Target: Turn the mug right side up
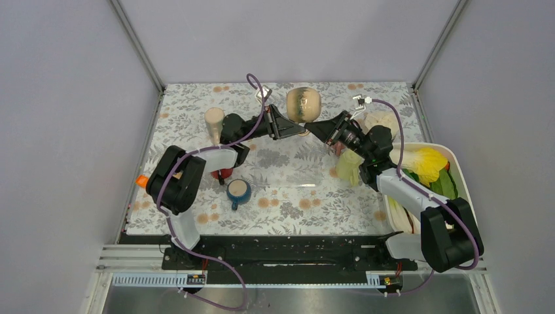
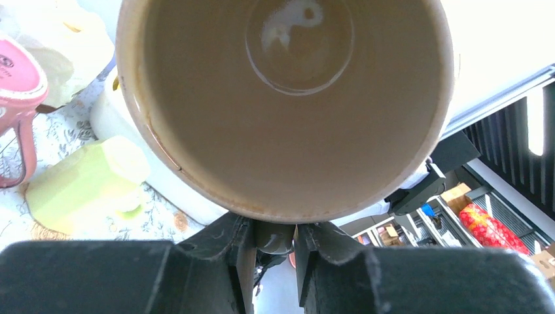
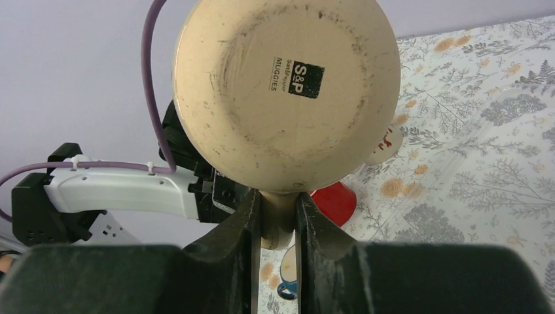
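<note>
A beige mug (image 1: 303, 104) is held off the mat at the back middle, lying on its side. Its mouth faces my left wrist camera, which looks into the empty inside (image 2: 288, 98). Its base, with a black S&P label, faces my right wrist camera (image 3: 288, 91). Its handle points down toward the near side. My left gripper (image 1: 291, 127) is shut on the handle (image 2: 275, 239) from the left. My right gripper (image 1: 315, 129) is shut on the same handle (image 3: 278, 222) from the right.
A blue cup (image 1: 238, 191) and a red object (image 1: 222, 173) sit near the left arm. A tall beige cup (image 1: 214, 124) stands back left. A light green object (image 1: 350, 167) lies by the right arm. A white tray (image 1: 454, 159) of vegetables stands at right.
</note>
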You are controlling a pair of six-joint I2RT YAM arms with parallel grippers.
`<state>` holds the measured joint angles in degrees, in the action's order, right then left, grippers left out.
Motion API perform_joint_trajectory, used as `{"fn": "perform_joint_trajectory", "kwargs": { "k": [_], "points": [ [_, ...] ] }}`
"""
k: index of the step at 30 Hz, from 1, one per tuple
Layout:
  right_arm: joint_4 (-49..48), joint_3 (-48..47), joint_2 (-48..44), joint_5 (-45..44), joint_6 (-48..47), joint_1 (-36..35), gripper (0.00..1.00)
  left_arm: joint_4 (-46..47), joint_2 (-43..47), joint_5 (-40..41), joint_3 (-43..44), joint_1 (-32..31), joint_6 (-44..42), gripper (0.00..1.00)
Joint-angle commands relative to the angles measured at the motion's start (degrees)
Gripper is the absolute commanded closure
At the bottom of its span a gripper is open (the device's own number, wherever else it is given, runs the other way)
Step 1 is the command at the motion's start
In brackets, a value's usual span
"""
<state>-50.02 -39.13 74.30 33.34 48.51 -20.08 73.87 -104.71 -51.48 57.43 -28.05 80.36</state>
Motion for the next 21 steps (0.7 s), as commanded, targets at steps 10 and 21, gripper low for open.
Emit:
{"fn": "perform_joint_trajectory", "kwargs": {
  "k": [10, 21],
  "points": [
    [-3.94, -1.79, 0.15, 1.21, -5.15, -0.67, 1.0, -9.56, 7.73, 4.75, -0.16, 3.75, -5.05, 1.0],
    [-5.97, -1.11, 0.69, 0.96, -2.89, -1.37, 0.89, -3.26, 8.69, 6.36, -1.92, 4.48, -0.39, 1.0]
  ]
}}
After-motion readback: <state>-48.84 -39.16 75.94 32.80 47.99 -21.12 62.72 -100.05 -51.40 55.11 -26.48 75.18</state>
